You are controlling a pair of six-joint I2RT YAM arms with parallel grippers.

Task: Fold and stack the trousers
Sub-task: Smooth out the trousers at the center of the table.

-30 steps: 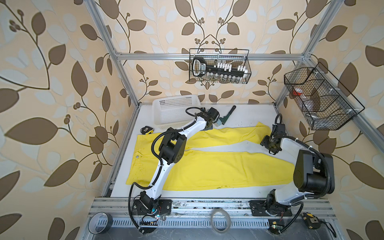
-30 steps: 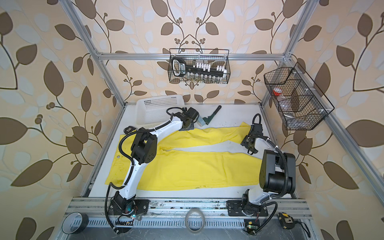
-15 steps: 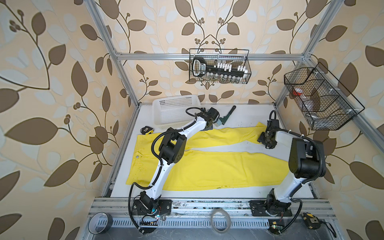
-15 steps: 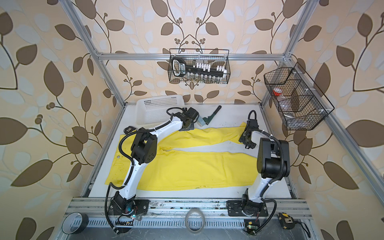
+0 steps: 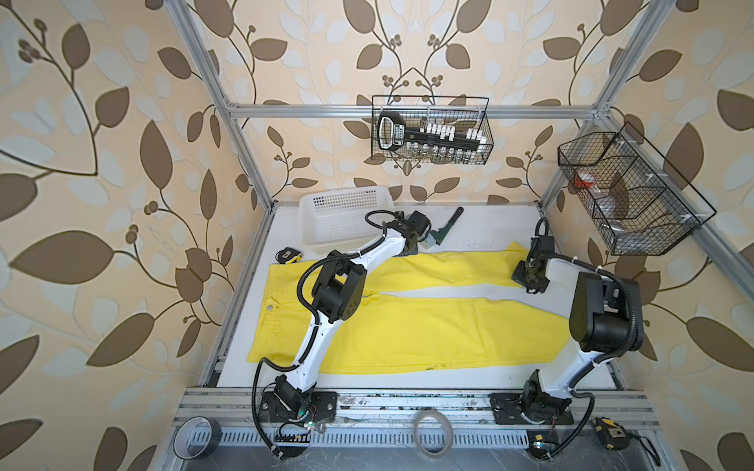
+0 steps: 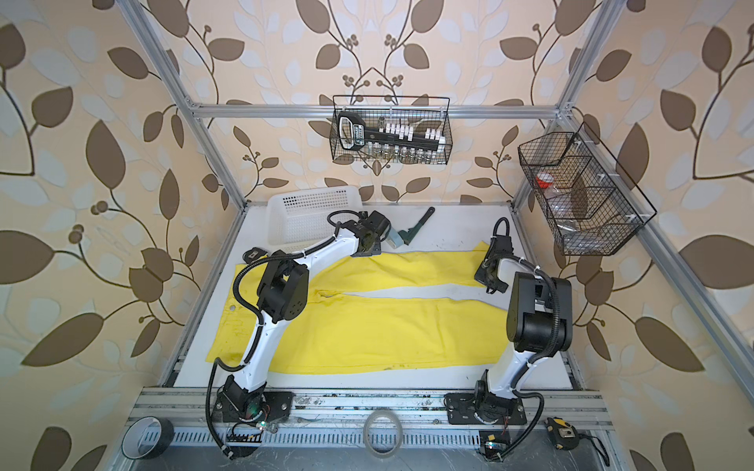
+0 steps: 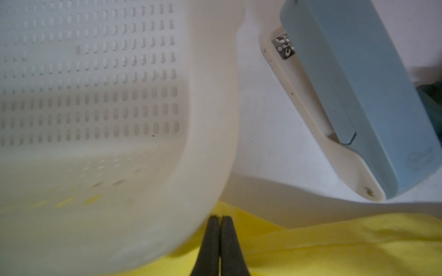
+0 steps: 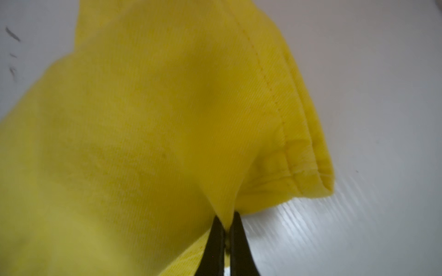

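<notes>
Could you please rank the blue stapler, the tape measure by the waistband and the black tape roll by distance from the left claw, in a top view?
From the left claw:
1. Blue stapler, right beside it, at the back.
2. Tape measure, at the table's left edge.
3. Black tape roll, front-left corner.
</notes>
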